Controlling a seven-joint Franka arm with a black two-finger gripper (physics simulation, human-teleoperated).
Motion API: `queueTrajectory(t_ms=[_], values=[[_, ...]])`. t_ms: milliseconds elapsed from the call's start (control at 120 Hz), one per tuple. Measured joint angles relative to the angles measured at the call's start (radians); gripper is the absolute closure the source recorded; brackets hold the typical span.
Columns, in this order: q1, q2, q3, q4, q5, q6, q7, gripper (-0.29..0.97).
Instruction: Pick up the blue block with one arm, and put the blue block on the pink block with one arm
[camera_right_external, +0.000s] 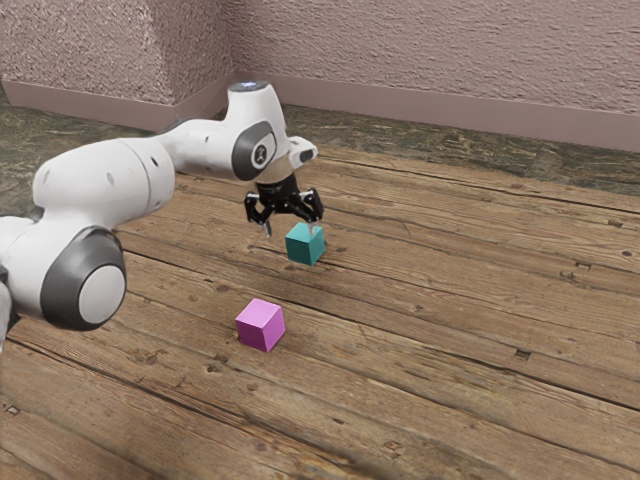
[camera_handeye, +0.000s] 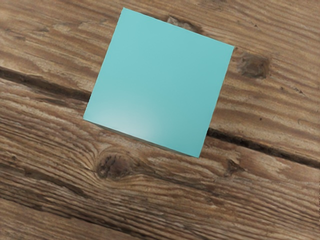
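Gripper (camera_right_external: 287, 220) wide open, empty. Hangs just above blue block (camera_right_external: 304, 244), off to one side beneath, sides seemingly skewed to the jaws. Calls for a sideways shift and a drop, maybe a twist.

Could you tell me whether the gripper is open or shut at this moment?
Open: the gripper hangs spread wide above the blue block, not clamping its sides.
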Motion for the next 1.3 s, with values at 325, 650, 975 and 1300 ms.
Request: queueTrajectory(t_ms=[325,650,975,1300], values=[[0.025,0.085,-0.009,0.056,-0.003,0.061,0.191,0.0],[0.027,0.119,-0.018,0.059,-0.029,0.246,0.315,0.0],[0.026,0.097,0.009,-0.009,-0.141,0.318,0.384,0.0],[0.027,0.135,0.007,0.004,-0.155,0.344,0.426,0.0]])
